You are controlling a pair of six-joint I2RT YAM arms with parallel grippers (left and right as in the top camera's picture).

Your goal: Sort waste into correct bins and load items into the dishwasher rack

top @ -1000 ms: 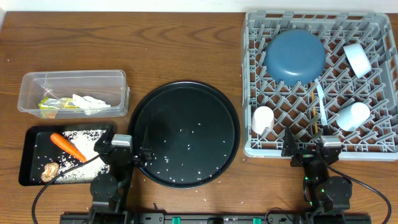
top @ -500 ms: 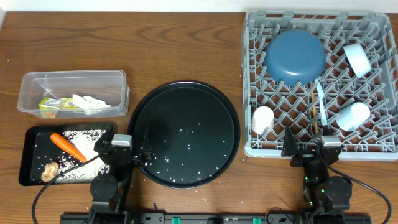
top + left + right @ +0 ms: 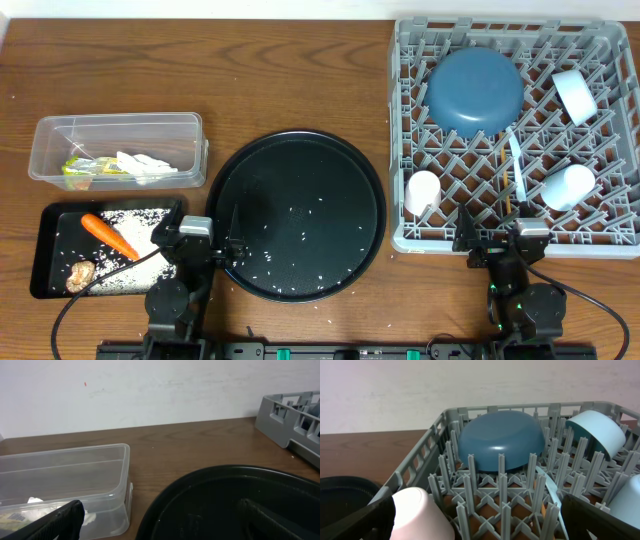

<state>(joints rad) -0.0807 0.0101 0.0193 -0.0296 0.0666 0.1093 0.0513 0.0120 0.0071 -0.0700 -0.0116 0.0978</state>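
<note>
Stray rice is the trap here

Loose rice grains [image 3: 270, 258] sit on the round black tray [image 3: 300, 170] and the flat black tray [image 3: 55, 255]. Pinch at them and you'll likely scatter them over the worktop [image 3: 250, 80]. Left fingers [image 3: 60, 520] and right fingers [image 3: 355, 522] are both spread apart, holding nothing.

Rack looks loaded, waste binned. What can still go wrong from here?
1. Loose rice grains lie on the round black tray, with a few on the table in front of it. They are likely too small for a gripper to pinch, so they may get scattered or missed.
2. The pink cup lies on its side at the rack's near corner, right before the open right gripper. A forward reach could knock it.
3. The chopstick lies loose on the lattice and might slip through.
</note>
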